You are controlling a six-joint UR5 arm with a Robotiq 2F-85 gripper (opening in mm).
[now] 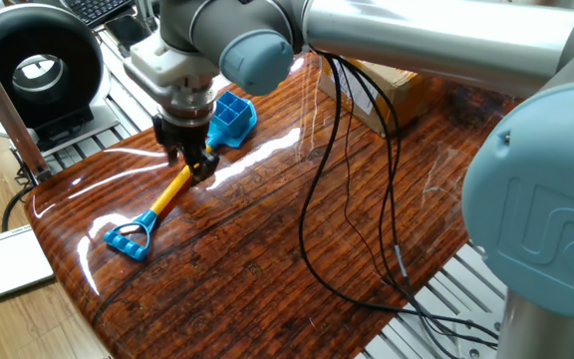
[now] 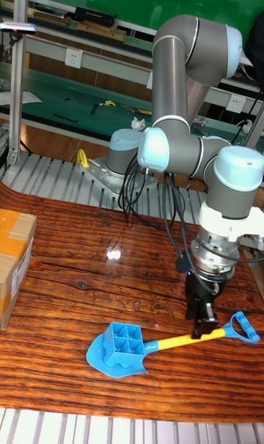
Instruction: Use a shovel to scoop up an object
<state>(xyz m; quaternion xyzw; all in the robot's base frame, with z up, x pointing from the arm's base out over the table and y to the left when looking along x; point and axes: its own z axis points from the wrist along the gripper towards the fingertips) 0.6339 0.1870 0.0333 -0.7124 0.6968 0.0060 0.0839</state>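
End effector (image 2: 201, 319) clamped on the shovel (image 2: 173, 343) shaft; the blue tray (image 2: 124, 339) rests on its blade, on the counter (image 2: 88, 268).

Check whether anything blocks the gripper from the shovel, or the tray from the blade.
Nothing visible does. The gripper is already down at the shovel's yellow shaft, and the blue tray already sits on the shovel blade.

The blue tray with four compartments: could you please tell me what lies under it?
The tray sits on the shovel's light-blue blade. The blade beneath it is covered, and the compartments look empty.
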